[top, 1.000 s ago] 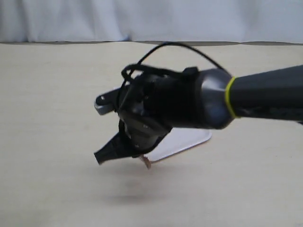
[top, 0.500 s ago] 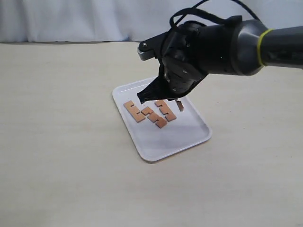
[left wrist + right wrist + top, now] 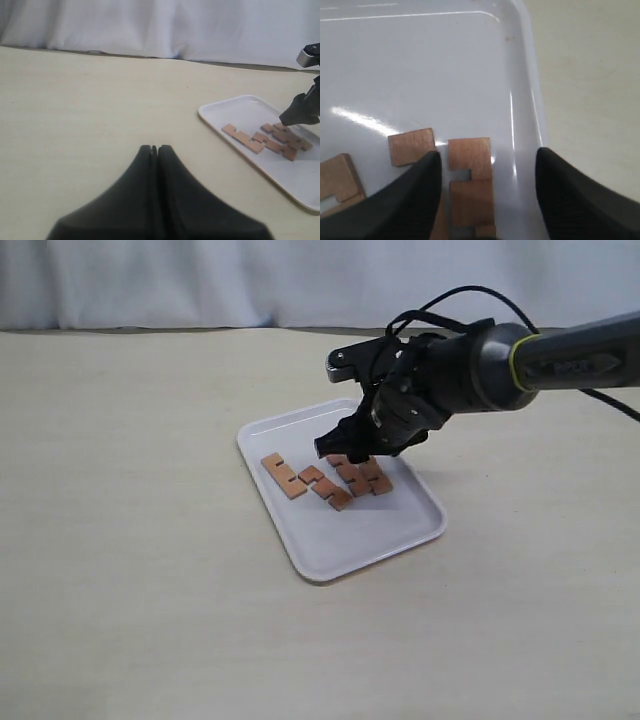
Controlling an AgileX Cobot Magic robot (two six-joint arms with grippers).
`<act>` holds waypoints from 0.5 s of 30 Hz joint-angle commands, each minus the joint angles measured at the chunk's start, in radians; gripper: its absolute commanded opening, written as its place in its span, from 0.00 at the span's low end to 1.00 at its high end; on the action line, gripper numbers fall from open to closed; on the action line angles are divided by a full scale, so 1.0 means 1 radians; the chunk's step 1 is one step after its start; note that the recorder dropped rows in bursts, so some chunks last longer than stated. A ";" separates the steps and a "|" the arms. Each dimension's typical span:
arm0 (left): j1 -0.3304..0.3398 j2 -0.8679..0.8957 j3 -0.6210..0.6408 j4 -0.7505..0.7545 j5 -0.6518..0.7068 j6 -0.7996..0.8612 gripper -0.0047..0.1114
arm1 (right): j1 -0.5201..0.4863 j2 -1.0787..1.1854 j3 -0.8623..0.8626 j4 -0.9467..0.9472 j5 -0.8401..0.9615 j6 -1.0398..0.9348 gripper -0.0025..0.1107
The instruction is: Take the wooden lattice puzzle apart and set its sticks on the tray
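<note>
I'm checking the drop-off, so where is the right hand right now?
In the exterior view, the right hand is right of centre, low over the white tray, its open fingers straddling the rightmost stick.

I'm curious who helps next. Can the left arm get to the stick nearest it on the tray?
Probably yes: only bare table lies between the left gripper and that stick; the right gripper hangs over the farther sticks.
</note>
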 commanded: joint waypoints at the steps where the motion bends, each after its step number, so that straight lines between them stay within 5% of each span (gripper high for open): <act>1: -0.009 -0.001 0.004 -0.002 -0.010 0.000 0.04 | 0.016 -0.063 -0.008 0.010 0.084 -0.104 0.54; 5: -0.009 -0.001 0.004 -0.002 -0.010 0.000 0.04 | 0.028 -0.137 -0.008 0.061 0.217 -0.235 0.51; 15: -0.009 -0.001 0.004 -0.002 -0.010 0.000 0.04 | 0.028 -0.241 -0.005 0.343 0.714 -0.551 0.06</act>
